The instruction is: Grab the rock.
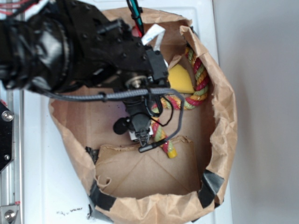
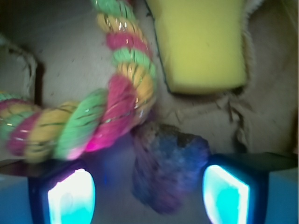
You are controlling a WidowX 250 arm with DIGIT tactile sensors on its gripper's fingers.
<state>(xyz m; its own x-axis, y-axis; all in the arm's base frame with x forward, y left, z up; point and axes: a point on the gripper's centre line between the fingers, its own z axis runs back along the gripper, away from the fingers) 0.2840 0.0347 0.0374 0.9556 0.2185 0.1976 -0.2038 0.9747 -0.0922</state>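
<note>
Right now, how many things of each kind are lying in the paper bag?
Twisted red, yellow and green rope: 1
Yellow foam sponge wedge: 1
Lumpy dark grey-brown rock: 1
Total: 3, all inside the brown paper bag. The rock lies between the gripper's open jaws.

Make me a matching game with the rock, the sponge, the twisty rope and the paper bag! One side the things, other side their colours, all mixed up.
Things:
1. rock
2. sponge
3. rope
4. paper bag

Colours:
A. brown
B. pink, green and yellow stripes
C. dark grey
D. plain yellow

Pairs: 1-C, 2-D, 3-B, 4-A
</note>
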